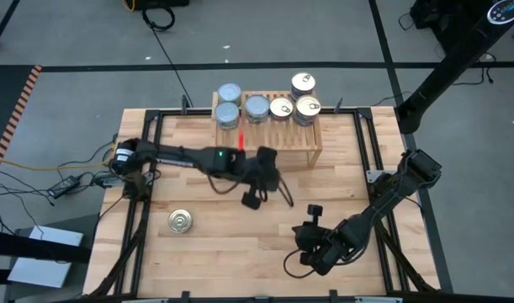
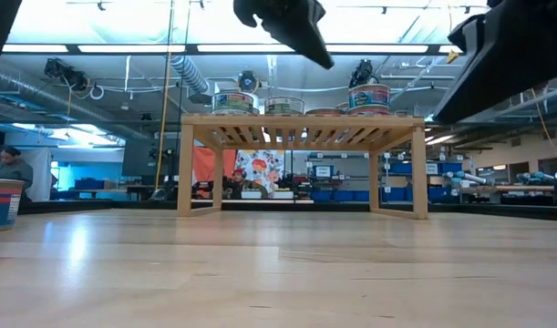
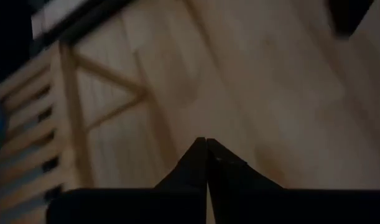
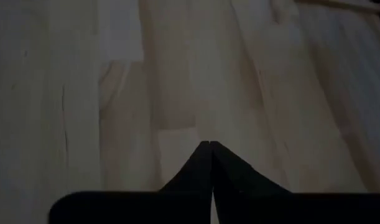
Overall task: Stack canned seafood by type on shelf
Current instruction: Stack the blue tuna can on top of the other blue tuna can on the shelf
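The shelf (image 1: pixel 273 135), a light wooden stand with a slatted top, stands at the table's far edge. Several tins stand on its top: silvery-blue lids (image 1: pixel 229 113) on the left, golden pull-tab lids (image 1: pixel 307 108) on the right. In the low view they show above the slats (image 2: pixel 369 96). One golden-lidded tin (image 1: pixel 181 220) rests on its base on the table at the near left (image 2: pixel 0 202). My left gripper (image 1: pixel 288 199) hangs shut above the table in front of the shelf (image 3: pixel 206 144), holding nothing. My right gripper (image 4: pixel 211 148) is shut and empty over bare planks at the near right.
Black frame rails (image 1: pixel 147 210) run along the table's left and right sides. Cables and a box (image 1: pixel 71 181) lie off the left edge. Bare planks (image 1: pixel 240 244) spread across the table's near middle. A person (image 2: pixel 9 169) shows far off in the room.
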Tool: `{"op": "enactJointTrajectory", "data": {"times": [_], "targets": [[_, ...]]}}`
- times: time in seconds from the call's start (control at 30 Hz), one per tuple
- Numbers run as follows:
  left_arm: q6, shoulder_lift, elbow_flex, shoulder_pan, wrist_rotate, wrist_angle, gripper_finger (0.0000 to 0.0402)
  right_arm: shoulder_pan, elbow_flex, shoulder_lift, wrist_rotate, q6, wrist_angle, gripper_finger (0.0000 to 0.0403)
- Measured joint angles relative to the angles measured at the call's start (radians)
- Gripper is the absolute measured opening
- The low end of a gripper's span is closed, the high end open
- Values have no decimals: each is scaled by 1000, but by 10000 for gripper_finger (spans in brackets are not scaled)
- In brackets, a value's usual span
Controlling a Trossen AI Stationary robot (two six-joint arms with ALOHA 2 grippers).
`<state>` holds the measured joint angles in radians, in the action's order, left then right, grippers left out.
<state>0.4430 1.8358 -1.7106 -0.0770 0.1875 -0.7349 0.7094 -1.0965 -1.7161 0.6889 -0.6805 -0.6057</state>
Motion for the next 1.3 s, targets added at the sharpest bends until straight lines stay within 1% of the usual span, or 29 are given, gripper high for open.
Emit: {"op": "enactJointTrajectory", "data": {"times": [0.17,0.27,0.37,0.53,0.6,0.63,0.73,0.77,0.9,0.97,1.1,1.2,1.3], "targets": [[-2,-54,183,-37,-45,240,3,-3,32,0,18,5,65,19],[-8,-103,317,-57,-61,383,3,-3,65,0,53,7,141,8],[-35,-164,432,-77,-57,486,3,-4,99,0,77,11,215,8],[-117,-261,574,-125,-42,503,3,-33,164,0,88,22,349,16],[-170,-303,611,-157,-40,496,3,-50,193,0,57,17,417,14],[-198,-325,623,-175,-40,486,3,-60,207,0,27,13,438,13],[-308,-369,645,-229,-38,386,3,-92,230,0,-99,18,497,12],[-347,-379,649,-249,-36,364,3,-100,235,0,-124,24,511,12],[-521,-395,654,-318,-33,211,3,-108,236,0,-132,83,545,12],[-623,-393,656,-351,-25,93,3,-110,229,0,-134,132,553,12],[-841,-386,655,-424,-18,-68,3,-118,229,0,-137,201,575,12],[-1011,-386,655,-509,-20,-110,3,-133,229,0,-158,235,573,12],[-1197,-387,655,-612,-11,-141,3,-153,229,0,-204,279,573,12]]}}
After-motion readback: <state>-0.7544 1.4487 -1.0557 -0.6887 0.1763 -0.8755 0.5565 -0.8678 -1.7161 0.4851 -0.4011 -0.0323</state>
